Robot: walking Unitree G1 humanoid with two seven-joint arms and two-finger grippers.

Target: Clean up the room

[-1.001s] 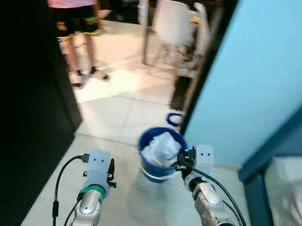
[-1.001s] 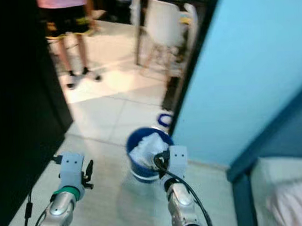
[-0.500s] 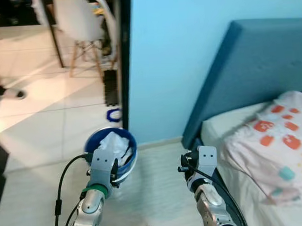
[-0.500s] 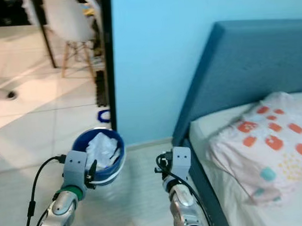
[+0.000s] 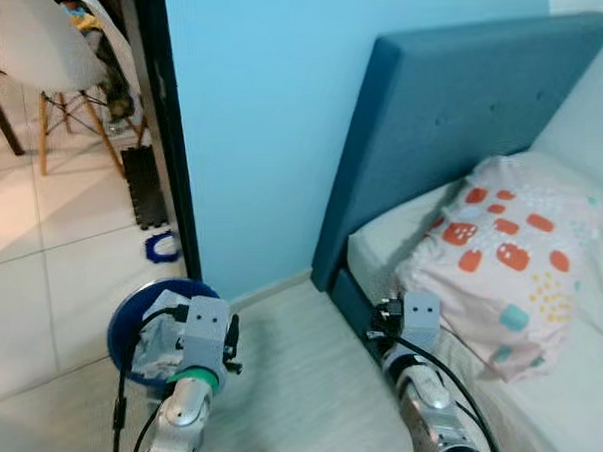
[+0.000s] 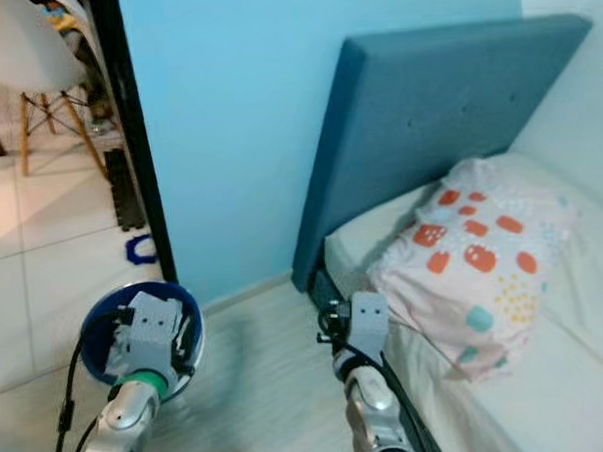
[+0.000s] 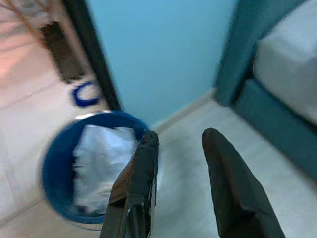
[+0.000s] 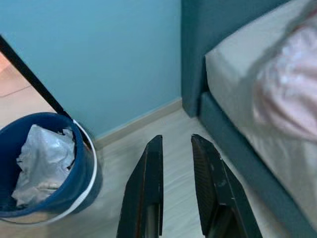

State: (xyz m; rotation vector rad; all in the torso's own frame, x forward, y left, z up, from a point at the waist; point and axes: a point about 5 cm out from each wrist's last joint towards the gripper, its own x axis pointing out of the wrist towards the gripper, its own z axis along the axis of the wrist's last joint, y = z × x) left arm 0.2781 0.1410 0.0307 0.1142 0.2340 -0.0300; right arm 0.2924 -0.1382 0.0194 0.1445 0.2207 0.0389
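Note:
A blue bin (image 5: 123, 316) stands on the pale floor by the light-blue wall, with crumpled white wrapping (image 7: 101, 158) inside. My left gripper (image 7: 179, 136) hovers over the floor just beside the bin's rim, open and empty. My right gripper (image 8: 177, 140) is held low between the bin and the bed frame, its fingers a narrow gap apart with nothing between them. To the right stands a bed (image 5: 565, 405) with a white sheet. A white pillow (image 5: 503, 247) with orange patches lies at its head.
A tall blue headboard (image 5: 447, 110) leans against the wall. A black door frame (image 5: 168, 142) edges the wall on the left, with a white chair (image 5: 33, 47) beyond it. A blue ring (image 5: 162, 247) lies on the tiles beside a black mat (image 5: 139, 183).
The camera has swung right: the person slid out to the left, the doorway shifted toward the left edge, and the bed and pillow came into view. Both arms have moved a little.

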